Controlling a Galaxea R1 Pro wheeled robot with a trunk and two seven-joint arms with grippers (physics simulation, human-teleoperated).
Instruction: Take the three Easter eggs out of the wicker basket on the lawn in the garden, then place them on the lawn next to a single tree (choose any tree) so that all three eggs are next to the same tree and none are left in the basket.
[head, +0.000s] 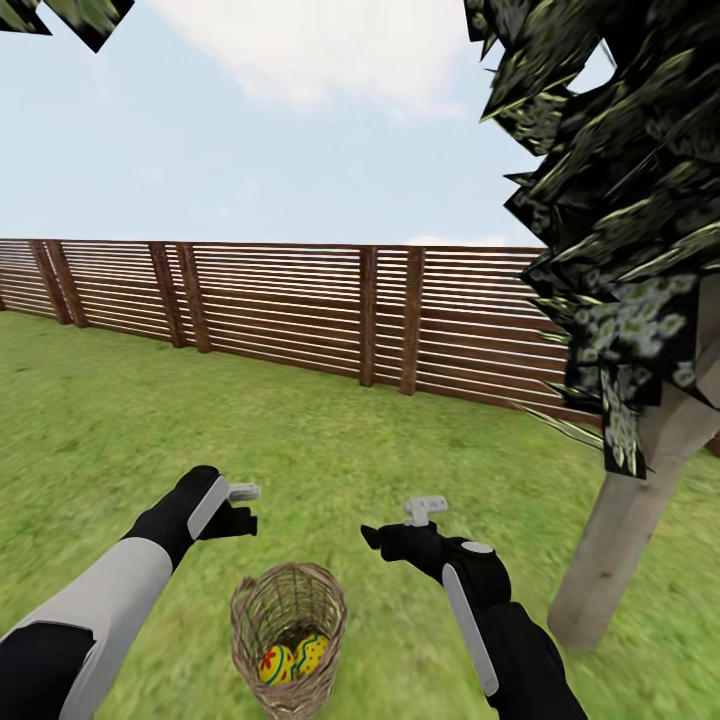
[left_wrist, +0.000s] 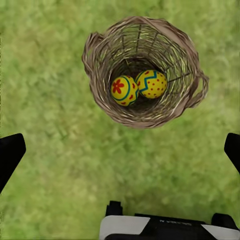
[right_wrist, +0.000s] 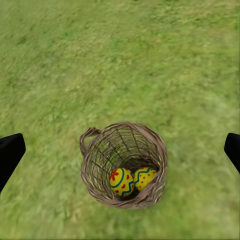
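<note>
The wicker basket (head: 289, 640) stands upright on the lawn (head: 120, 430), low in the head view, between my two arms. Two yellow Easter eggs lie side by side at its bottom: one with a red flower (left_wrist: 123, 90) and one with a blue zigzag and red dots (left_wrist: 152, 83). They also show as the flower egg (right_wrist: 121, 181) and the zigzag egg (right_wrist: 145, 177). My left gripper (head: 250, 507) and right gripper (head: 400, 524) hover above and beyond the basket, both open and holding nothing. Their dark fingers (left_wrist: 11, 152) (right_wrist: 10, 151) stand wide apart. The tree (head: 630, 520) rises at the right.
A brown slatted fence (head: 300, 310) closes the garden at the back. The tree's dark foliage (head: 620, 200) hangs over the upper right. Open grass lies between the basket and the trunk, and to the left.
</note>
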